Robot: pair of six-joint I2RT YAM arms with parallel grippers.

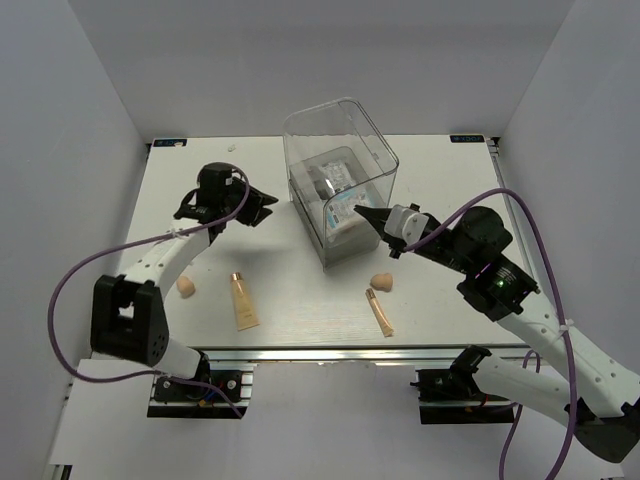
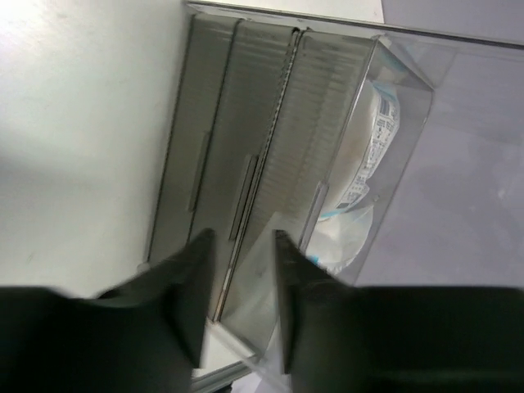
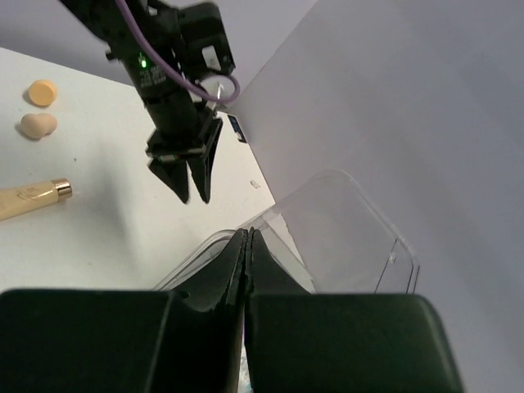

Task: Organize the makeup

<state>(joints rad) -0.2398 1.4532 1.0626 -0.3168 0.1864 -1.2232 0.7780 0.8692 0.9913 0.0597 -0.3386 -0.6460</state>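
Tan tube apart from left tool — narrowly parted, right tool pinched shut at box

**Legible text, brands, numbers:** none can be read in any view.

**Entry 1:** white-and-blue packets, inside the clear box, pressed against its wall. The left wrist view shows lines of fine black print and a barcode-like block on a white face. A pale blue marking sits lower down. All of it is too small and blurred to read.

**Entry 2:** the same white-and-blue packets from the top external view, inside the box. Only blue and dark patches show, and no characters can be made out.

**Entry 3:** 2 small blue stickers on the far edge of the table. 1 sticker lies well to the left of the box and 1 sticker to its right. Their print is unreadable.
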